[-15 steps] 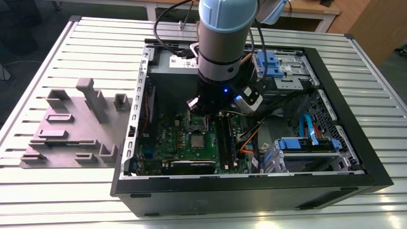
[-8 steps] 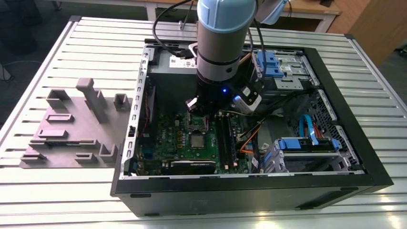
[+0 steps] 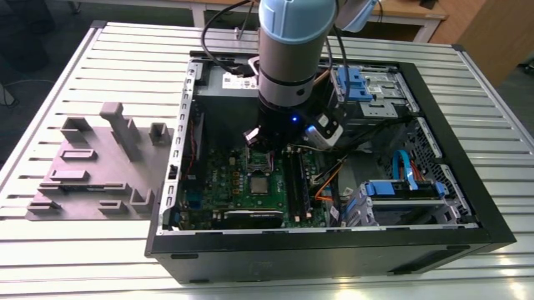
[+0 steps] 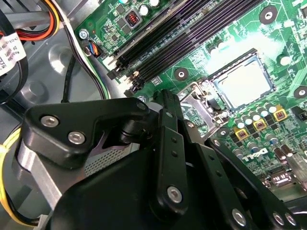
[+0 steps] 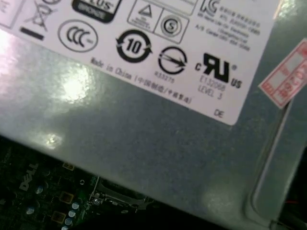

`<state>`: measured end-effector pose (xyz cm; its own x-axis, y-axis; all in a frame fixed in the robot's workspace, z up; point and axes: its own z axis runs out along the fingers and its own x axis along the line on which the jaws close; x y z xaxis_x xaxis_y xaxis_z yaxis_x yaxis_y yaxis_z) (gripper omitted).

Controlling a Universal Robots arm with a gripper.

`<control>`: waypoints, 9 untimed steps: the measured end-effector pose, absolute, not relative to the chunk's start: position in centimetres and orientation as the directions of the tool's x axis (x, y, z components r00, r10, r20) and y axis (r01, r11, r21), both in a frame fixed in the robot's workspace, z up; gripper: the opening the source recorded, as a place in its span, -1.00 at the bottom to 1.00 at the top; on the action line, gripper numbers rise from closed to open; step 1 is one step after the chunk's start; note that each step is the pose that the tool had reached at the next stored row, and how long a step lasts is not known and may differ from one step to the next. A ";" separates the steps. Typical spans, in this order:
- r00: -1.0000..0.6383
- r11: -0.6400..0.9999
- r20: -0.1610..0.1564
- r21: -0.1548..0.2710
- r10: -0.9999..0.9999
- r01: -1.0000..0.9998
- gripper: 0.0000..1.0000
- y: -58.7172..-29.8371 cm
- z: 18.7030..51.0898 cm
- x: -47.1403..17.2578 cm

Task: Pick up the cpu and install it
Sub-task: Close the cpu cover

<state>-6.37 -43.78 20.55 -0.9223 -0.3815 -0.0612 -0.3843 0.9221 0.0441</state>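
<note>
The cpu [image 4: 244,84] is seen lying flat in its socket, just beside the raised socket frame [image 4: 195,103]. The tool [image 3: 255,144] is held over that frame, shut and empty. Seating seems done, though the frame is not yet closed.

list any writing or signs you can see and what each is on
White label on the grey box: certification marks and small print, not quoted here.
Red sticker at the box's edge: blurred.
Motherboard: white lettering, not quoted.
Cable tag: too small.
</note>
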 end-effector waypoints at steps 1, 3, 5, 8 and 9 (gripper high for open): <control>-0.922 0.922 -0.061 0.044 -0.381 -0.384 -0.80 -43.8 20.5 -6.4; -0.922 0.922 -0.061 0.044 -0.381 -0.384 -0.80 -43.8 20.4 -6.4; -0.922 0.922 -0.061 0.044 -0.381 -0.384 -0.80 -43.8 20.4 -6.4; -0.922 0.922 -0.061 0.044 -0.381 -0.384 -0.80 -43.8 20.4 -6.4; -0.922 0.922 -0.061 0.044 -0.381 -0.384 -0.80 -43.8 20.4 -6.4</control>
